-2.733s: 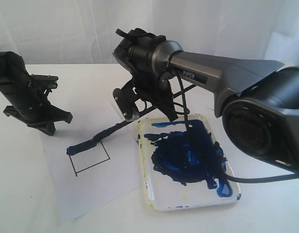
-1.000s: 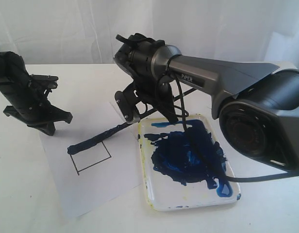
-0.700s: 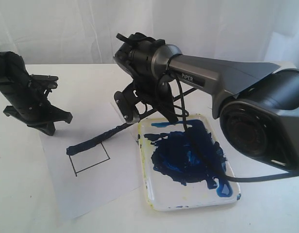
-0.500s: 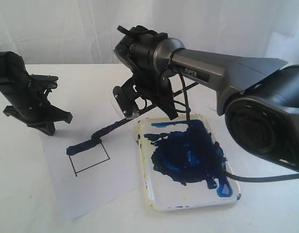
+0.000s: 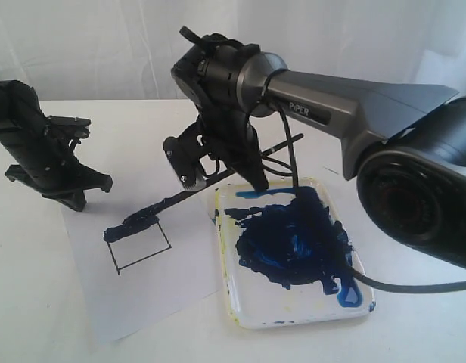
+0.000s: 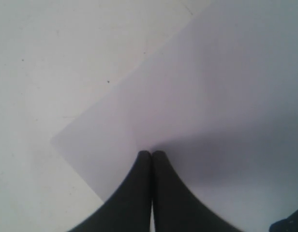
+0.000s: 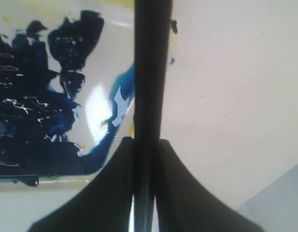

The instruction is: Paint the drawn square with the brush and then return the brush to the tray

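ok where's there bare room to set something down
Bare table on the camera side of the left gripper, beside the paper; more right of the tray in the exterior view. Crowded over the drawn square and the tray's far end, where the right gripper holds the brush.

A white table [image 5: 36,318] is carrying a paper sheet [image 5: 150,295] lying flat, with the paint-smeared tray [image 5: 252,304] sitting just beside it.

place: robot lab setup | cues: white curtain [image 5: 104,45] backdrop, white tabletop [image 5: 414,333], PiPER-marked arm [image 5: 346,106]
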`<control>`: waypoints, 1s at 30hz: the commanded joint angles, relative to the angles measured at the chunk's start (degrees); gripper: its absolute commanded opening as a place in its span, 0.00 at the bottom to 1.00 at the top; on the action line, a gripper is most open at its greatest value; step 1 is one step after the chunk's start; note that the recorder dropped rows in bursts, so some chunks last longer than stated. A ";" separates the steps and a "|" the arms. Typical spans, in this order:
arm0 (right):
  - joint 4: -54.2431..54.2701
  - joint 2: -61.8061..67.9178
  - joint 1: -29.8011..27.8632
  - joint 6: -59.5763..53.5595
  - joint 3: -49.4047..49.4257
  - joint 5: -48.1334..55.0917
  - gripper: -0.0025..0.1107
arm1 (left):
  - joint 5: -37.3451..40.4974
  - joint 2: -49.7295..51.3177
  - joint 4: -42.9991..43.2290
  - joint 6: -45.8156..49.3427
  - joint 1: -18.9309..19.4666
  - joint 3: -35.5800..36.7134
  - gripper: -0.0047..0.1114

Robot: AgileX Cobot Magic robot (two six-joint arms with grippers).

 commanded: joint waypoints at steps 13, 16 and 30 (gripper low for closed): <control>4.46 2.98 1.97 0.45 0.68 -0.84 0.02 | 1.76 0.92 0.99 0.07 0.23 0.32 0.04; 3.41 3.80 1.97 1.61 0.68 -1.23 0.02 | 1.76 0.92 0.99 0.07 0.23 0.32 0.04; -0.44 4.31 1.97 4.51 0.58 -3.77 0.02 | 1.88 0.92 0.99 0.07 0.23 0.32 0.04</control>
